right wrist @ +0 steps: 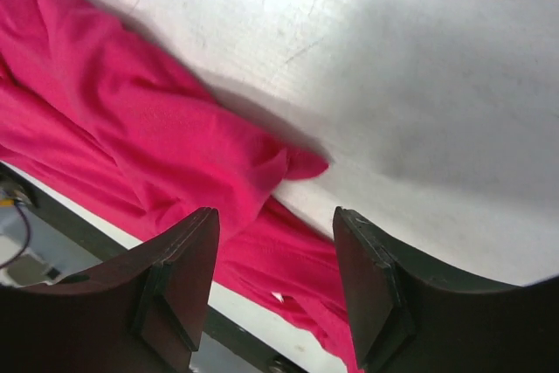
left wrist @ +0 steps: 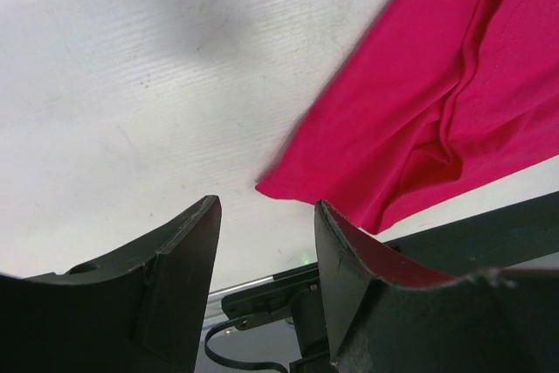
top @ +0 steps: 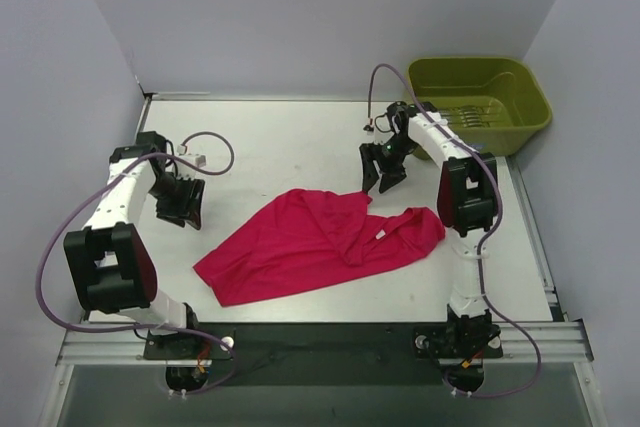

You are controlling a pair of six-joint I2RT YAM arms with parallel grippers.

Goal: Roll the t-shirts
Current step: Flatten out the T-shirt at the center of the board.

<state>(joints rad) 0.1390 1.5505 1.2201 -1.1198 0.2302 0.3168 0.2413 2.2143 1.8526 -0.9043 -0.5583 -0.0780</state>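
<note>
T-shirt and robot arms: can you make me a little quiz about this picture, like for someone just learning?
1. True or false: the t-shirt is already rolled up.
2. Where is the green tub? A) by the far right corner of the table; B) under the shirt; C) on the floor.
3. Fill in the gap: the right end effector hangs over the shirt's far edge with its jaws ____.

Key: 1. False, it lies loose and crumpled on the table. 2. A. 3. Open, with nothing gripped.
</note>
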